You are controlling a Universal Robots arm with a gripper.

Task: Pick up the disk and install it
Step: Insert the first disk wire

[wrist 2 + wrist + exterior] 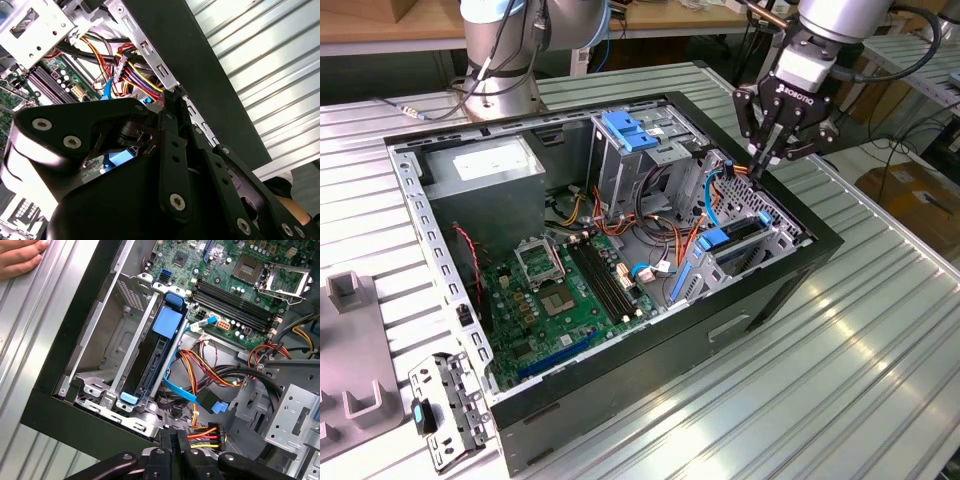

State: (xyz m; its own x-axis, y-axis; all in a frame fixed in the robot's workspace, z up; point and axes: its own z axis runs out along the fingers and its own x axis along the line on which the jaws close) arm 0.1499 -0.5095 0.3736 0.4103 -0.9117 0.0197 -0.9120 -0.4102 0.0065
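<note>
In the exterior view the gripper (767, 165) hangs at upper right over the open computer case (800, 270), jaws drawn narrow on something; the disk (732, 240) sits edge-up in the bay right of centre. In the first wrist view the disk (159, 352) stands slotted at centre — a hand (20, 257) rests on the table at upper left.

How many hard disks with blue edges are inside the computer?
1. The disk stands on edge in the metal drive bay at the case's corner, beside an empty slot. Others may be hidden inside the drive cage.
</note>
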